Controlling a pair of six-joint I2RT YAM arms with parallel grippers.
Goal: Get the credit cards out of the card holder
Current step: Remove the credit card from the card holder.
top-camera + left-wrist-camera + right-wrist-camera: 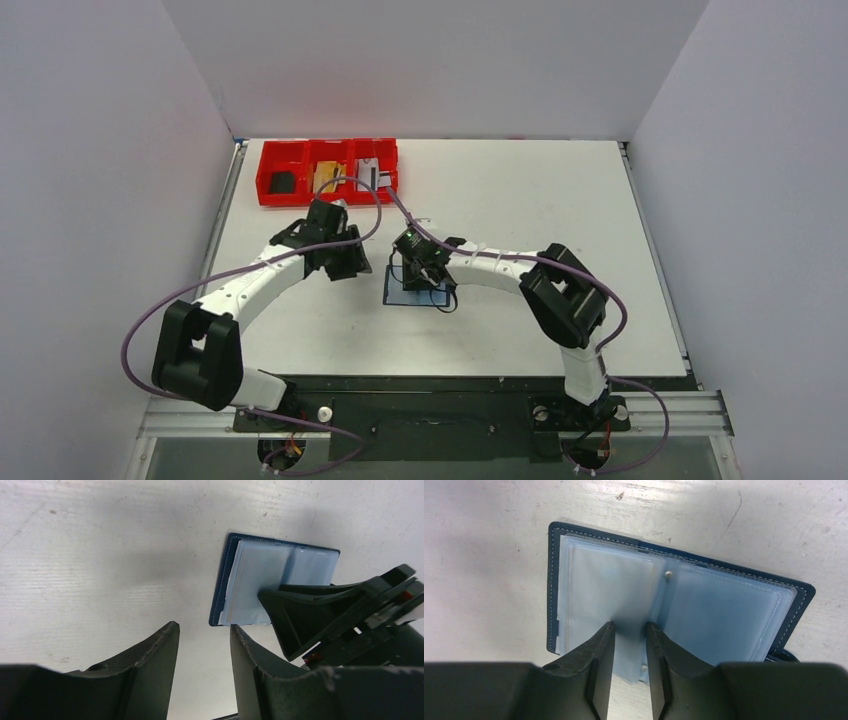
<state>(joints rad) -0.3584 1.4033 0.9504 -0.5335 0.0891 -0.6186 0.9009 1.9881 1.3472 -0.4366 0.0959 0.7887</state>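
Observation:
The card holder (402, 294) (255, 575) (719, 610) lies open flat on the white table, its blue-grey pockets facing up. No cards show in these pockets. My right gripper (421, 274) (630, 624) hangs over its left-hand pocket page, jaws a narrow gap apart, tips at the page near the spine. My left gripper (350, 262) (202, 625) is open and empty over bare table just left of the holder. The credit cards lie in the red tray: a black one (283, 181), a tan-gold one (326, 176) and a silvery-grey one (372, 176).
The red three-compartment tray (262, 178) stands at the back left of the table. White walls enclose the table on the left, back and right. In the left wrist view the right gripper's dark finger (300, 615) covers the holder's near right part.

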